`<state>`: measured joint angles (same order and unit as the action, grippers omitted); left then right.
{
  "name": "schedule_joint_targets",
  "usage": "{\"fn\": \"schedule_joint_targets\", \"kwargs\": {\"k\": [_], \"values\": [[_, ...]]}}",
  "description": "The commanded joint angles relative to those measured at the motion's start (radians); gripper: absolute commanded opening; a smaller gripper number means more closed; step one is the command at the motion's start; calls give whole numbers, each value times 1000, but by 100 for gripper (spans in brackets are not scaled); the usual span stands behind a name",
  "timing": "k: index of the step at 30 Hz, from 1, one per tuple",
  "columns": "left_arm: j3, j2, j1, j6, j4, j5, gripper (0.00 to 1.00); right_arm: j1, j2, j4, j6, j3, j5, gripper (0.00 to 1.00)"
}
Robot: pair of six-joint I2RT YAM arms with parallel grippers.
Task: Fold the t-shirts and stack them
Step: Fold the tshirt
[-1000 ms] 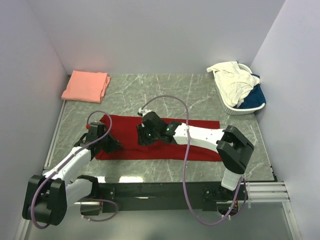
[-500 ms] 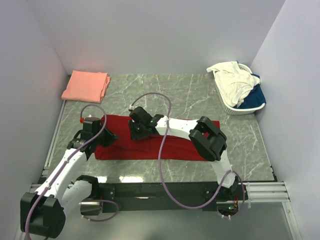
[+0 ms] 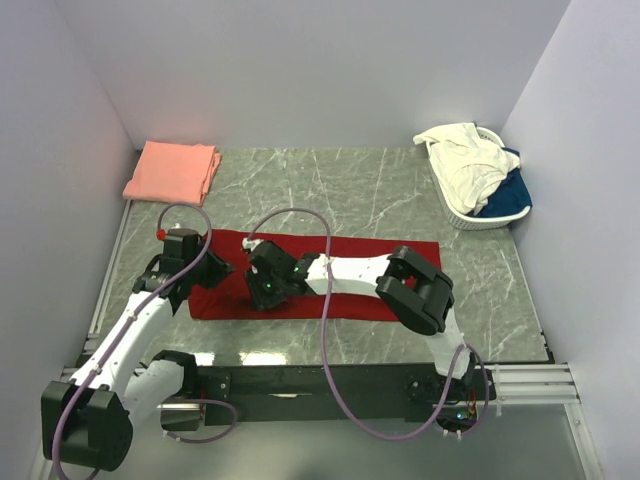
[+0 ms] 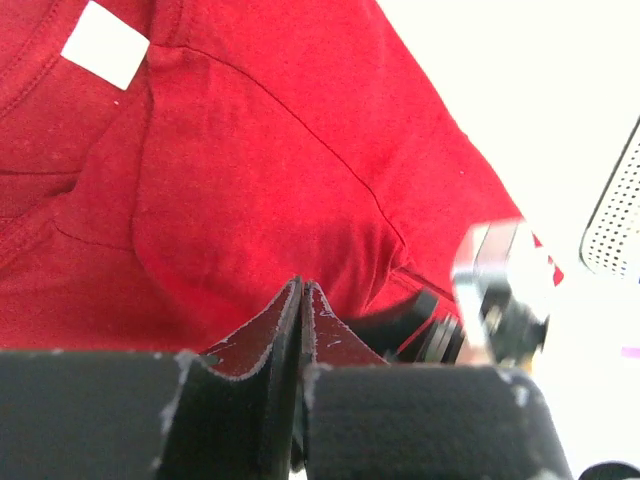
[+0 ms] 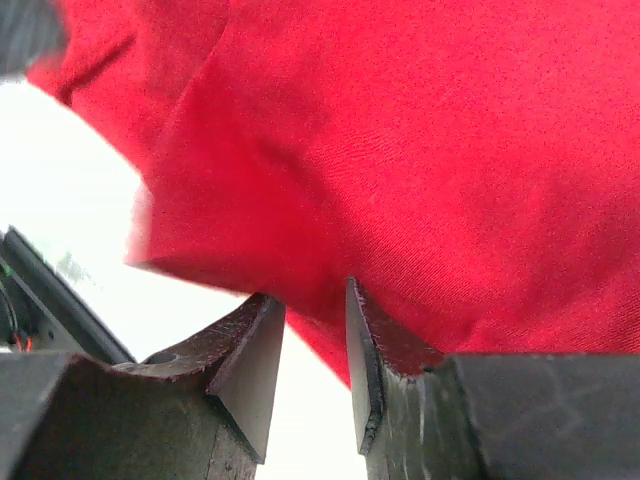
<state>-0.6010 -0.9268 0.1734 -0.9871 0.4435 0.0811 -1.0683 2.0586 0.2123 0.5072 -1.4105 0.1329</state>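
The deep red t-shirt (image 3: pixel 350 280) lies as a long flat band across the table's middle. Its white neck label (image 4: pixel 105 45) shows in the left wrist view. My left gripper (image 3: pixel 217 271) is over the shirt's left end, jaws shut (image 4: pixel 301 290), tips well above the red cloth (image 4: pixel 250 150); no cloth shows between them. My right gripper (image 3: pixel 262 292) is at the shirt's front edge just right of it, jaws a little apart (image 5: pixel 312 300), with the edge of the red cloth (image 5: pixel 450 150) dipping between them. A folded salmon pink t-shirt (image 3: pixel 173 171) lies at the back left.
A white slatted basket (image 3: pixel 470 218) stands at the back right, holding a cream-white t-shirt (image 3: pixel 462 160) and a blue one (image 3: pixel 508 192). Walls close in the left, back and right. The right arm reaches across the shirt from the right.
My right gripper has moved left along the red shirt and then toward its front edge. My left gripper has shifted slightly back and left at the shirt's left end.
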Motion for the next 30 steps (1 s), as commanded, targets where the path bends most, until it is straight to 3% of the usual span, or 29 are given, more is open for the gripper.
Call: {"fn": "schedule_joint_targets", "kwargs": {"k": [1,12,20,30], "values": [[-42,-14,-12,22,-25,-3,10,-22,-78,-63,-13,36,13,38],[19,-127,-17,-16,-137,8,8,-3,-222,-25,-4,102,-99,38],[73,-262,20,-158,-235,-72,4,287,-351,64,40,235,-159,38],[-9,-500,51,-208,-261,-156,5,559,-325,136,54,369,-285,41]]}}
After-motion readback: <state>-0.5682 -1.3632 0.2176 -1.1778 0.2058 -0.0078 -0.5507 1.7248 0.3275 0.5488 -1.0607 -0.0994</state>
